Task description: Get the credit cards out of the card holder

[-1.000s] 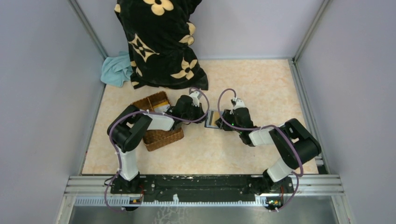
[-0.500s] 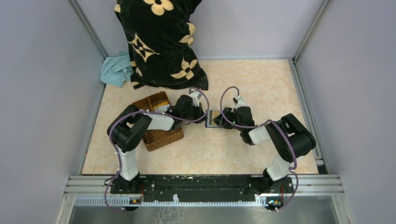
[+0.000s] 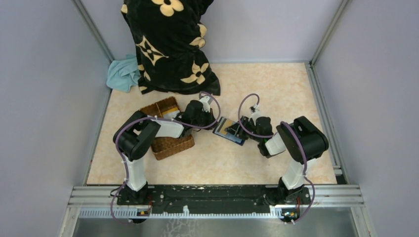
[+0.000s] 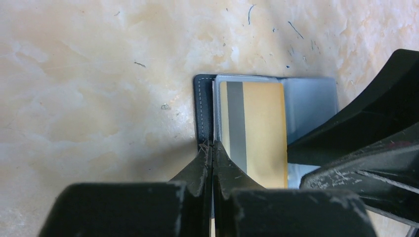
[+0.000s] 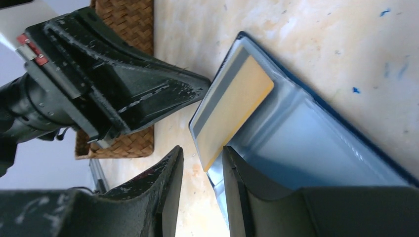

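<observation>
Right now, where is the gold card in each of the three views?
Top external: the gold card is a small patch just right of and below the picture's centre.
Left wrist: gold card at centre, long side vertical.
Right wrist: gold card at centre, slanted.
Shared landmark: the navy card holder beneath it, in all three.
</observation>
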### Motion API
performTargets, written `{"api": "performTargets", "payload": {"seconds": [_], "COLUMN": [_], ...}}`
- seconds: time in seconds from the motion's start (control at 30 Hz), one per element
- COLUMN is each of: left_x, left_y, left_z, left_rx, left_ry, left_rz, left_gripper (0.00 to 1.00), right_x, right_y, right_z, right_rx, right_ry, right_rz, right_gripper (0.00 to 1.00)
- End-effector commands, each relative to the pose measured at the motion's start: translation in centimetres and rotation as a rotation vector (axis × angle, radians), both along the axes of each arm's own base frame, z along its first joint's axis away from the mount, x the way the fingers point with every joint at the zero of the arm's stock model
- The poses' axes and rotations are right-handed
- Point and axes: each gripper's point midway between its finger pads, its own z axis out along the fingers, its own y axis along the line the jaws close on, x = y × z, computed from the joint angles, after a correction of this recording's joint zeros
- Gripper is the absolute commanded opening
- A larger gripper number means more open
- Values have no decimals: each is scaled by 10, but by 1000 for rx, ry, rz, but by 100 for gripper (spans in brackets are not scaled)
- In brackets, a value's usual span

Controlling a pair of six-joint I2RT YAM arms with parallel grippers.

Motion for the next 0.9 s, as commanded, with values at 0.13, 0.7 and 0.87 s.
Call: {"api": "performTargets", "payload": {"seconds": [0.13,0.7,0.87], "left_x": [-17,-46,-56], "left_y": [3,-13,-15], "left_z": [-24,-26,-31], "left_rx": [37,2,0], "left_ry": [82,121,140], "left_rz": [-30,-90,-97], "left_gripper": [0,0,0], "right_x": [6,25,26], "right_y": [13,7,9], "right_z": [32,29,34], "right_rx": [115,73,121], "right_ry": [-114,-95,-100], "right_rz": [44,-33,-29], "right_gripper": [35,34,33]}}
